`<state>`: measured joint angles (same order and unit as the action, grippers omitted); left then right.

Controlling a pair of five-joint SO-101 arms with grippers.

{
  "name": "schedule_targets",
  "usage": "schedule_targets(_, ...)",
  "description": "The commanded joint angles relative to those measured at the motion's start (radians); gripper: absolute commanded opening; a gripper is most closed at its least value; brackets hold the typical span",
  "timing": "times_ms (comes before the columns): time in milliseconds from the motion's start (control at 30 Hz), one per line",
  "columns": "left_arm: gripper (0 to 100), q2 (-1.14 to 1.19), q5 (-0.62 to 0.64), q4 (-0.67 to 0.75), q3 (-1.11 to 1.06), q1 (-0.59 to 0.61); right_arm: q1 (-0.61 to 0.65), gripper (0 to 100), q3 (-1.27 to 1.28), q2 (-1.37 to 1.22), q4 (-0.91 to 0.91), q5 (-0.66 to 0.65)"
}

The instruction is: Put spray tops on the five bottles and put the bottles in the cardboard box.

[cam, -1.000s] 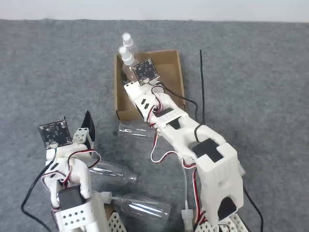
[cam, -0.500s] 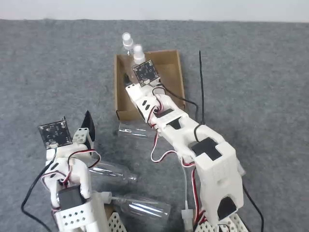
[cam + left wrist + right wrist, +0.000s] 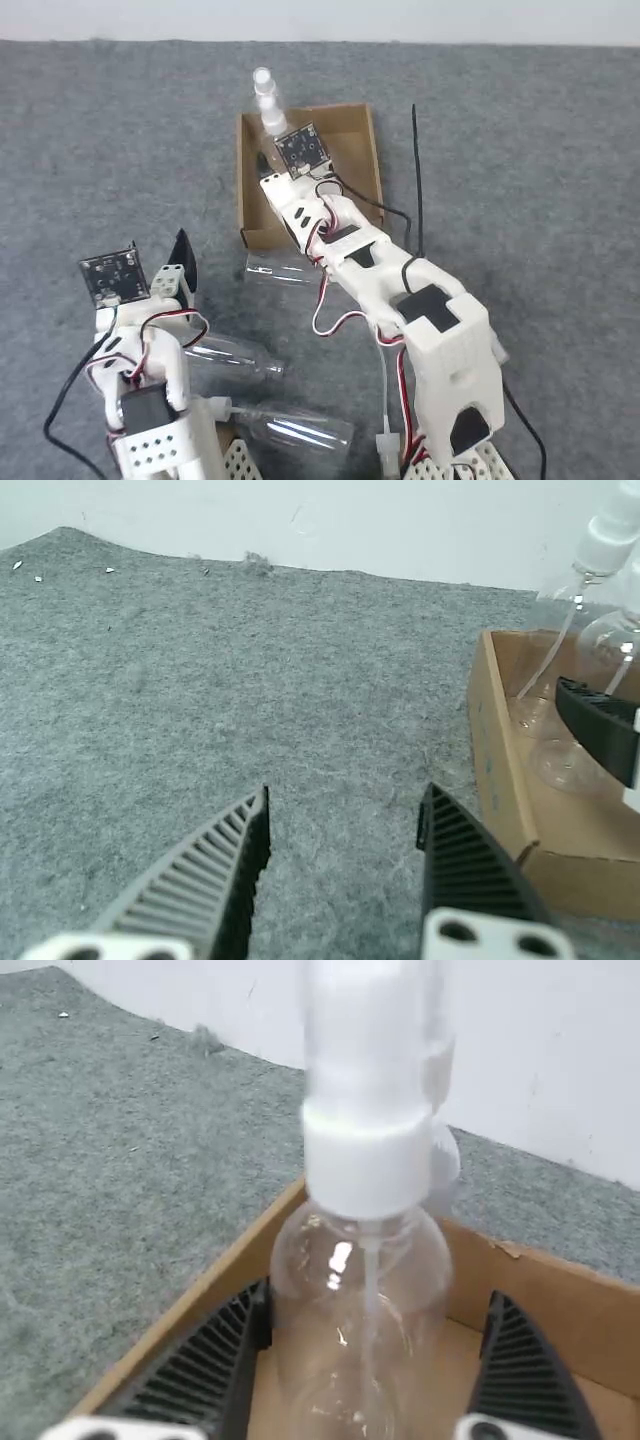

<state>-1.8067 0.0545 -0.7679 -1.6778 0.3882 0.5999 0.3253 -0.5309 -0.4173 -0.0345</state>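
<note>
Currently, the right fingers (image 3: 215, 1360) are seen inside the far-left corner of the box (image 3: 355, 150), spread apart on either side of an upright bottle (image 3: 365, 1250). The bottle is fitted with a white spray top (image 3: 370, 1150). A small gap is visible on each side between bottle and fingers, so the grip is judged released. A second bottle (image 3: 263, 82), also topped, is noted standing just behind the first, at the far wall of the box.

The left fingers (image 3: 215, 880) are held apart with nothing between them, low over the grey bench (image 3: 200, 680), at the near left and well apart from the box.

Three clear bottles are recorded lying on their sides on the bench outside the box: one (image 3: 278, 270) just near of the box's near wall, one (image 3: 240, 358) beside the left arm, and one (image 3: 300, 430) at the near edge between the two arm bases. Whether these carry tops cannot be told.
</note>
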Motion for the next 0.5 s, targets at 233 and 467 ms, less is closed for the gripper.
schedule_targets(233, 23, -0.021, 0.000, 0.034, 0.031, 0.006, 0.022, 26.4, 0.009, 0.024, -0.008, 0.006)
schedule_targets(467, 23, -0.021, 0.000, 0.034, 0.031, 0.006, 0.036, 26.4, 0.011, 0.024, -0.008, 0.006)
